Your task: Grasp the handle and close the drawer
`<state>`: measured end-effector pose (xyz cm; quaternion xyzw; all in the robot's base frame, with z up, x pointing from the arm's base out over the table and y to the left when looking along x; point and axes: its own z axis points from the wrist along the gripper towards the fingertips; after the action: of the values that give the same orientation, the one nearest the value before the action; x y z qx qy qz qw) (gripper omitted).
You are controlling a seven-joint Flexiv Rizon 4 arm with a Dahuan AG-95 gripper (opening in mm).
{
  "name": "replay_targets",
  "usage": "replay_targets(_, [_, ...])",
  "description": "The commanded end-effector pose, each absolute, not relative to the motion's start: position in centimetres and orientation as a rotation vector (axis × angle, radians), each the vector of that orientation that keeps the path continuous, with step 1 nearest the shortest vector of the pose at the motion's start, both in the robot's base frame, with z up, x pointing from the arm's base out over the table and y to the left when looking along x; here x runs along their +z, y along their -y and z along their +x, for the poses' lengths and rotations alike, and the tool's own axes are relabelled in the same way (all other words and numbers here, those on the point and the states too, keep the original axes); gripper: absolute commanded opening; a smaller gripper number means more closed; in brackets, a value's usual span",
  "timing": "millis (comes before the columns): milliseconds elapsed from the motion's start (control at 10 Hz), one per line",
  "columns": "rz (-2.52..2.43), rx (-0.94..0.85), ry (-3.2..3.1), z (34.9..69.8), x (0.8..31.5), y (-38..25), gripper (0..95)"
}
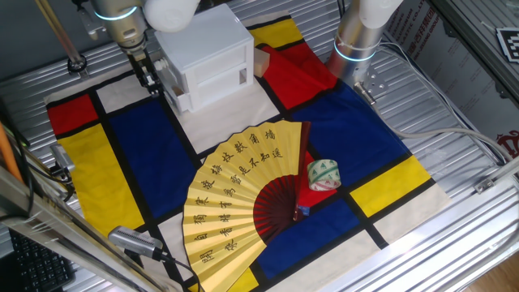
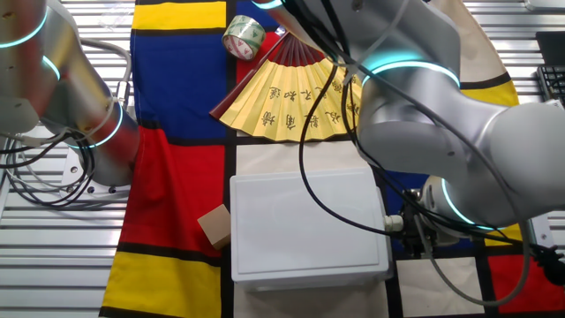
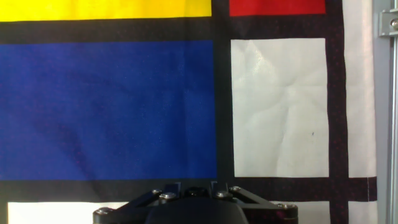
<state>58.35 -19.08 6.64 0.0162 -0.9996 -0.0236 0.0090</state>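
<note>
The small white cabinet (image 1: 204,49) stands at the back of the patchwork cloth, and the other fixed view looks down on its top (image 2: 305,230). Its lower drawer (image 1: 182,99) juts out a little on the side facing my gripper (image 1: 151,79). There a small white tab, which looks like the handle (image 2: 387,223), sits right against my gripper (image 2: 409,230). The black fingers point down and look close together. Whether they hold the handle is hidden. The hand view shows only the gripper's linkage (image 3: 196,202) above blue and white cloth, with no fingertips and no drawer.
A yellow paper fan (image 1: 235,203) lies open on the cloth's near half, with a roll of tape (image 1: 323,174) beside it. A small cardboard box (image 2: 214,227) sits on the cabinet's far side. A second robot arm (image 1: 361,32) stands at the back right. Aluminium rails (image 3: 387,112) border the cloth.
</note>
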Motion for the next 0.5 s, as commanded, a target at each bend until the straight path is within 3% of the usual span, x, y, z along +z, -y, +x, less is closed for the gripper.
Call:
replay_targets(100, [0.052, -0.078, 3.120, 58.22, 6.71, 19.05, 0.0])
replay_targets(500, [0.059, -0.083, 3.102, 57.94, 6.70, 19.07, 0.0])
